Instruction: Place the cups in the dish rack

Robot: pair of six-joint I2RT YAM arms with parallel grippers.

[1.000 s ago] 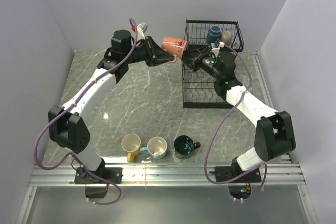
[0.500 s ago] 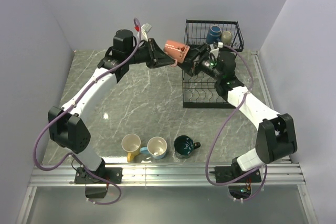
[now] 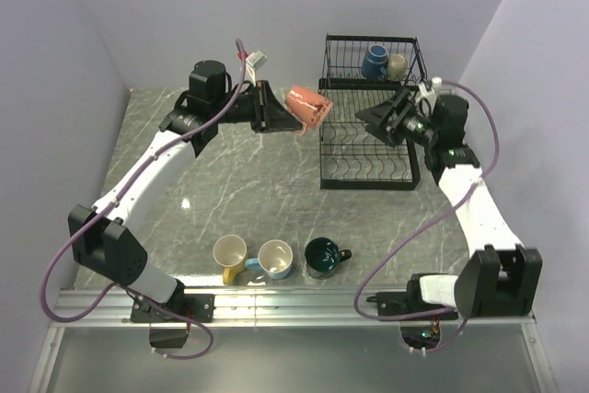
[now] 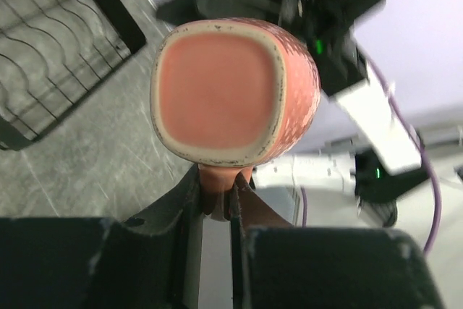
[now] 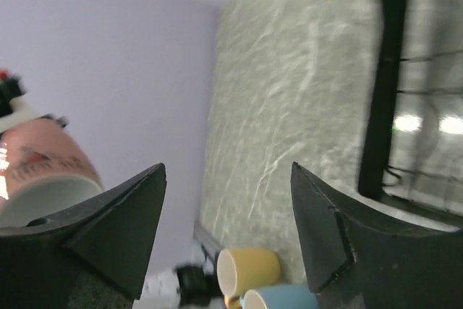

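The left gripper (image 3: 291, 115) is closed on the pink mug's (image 3: 308, 104) handle and holds it tilted in the air, just off the rack's (image 3: 324, 149) 10 o'clock corner. The right gripper (image 3: 366, 116) hangs over the lower tray, spread wide and empty. This looks like the third mug's loading. It probably needs lifting toward 2 o'clock, over the basket rim and beside the navy mug (image 3: 374, 60), with care to avoid the wires.

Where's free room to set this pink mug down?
The dish rack's lower tray holds no mugs, though the open right gripper hangs over it. The upper basket is bare on its left; the navy mug and olive-grey mug fill its right. The yellow mug, light blue mug and teal mug crowd the table's near edge.
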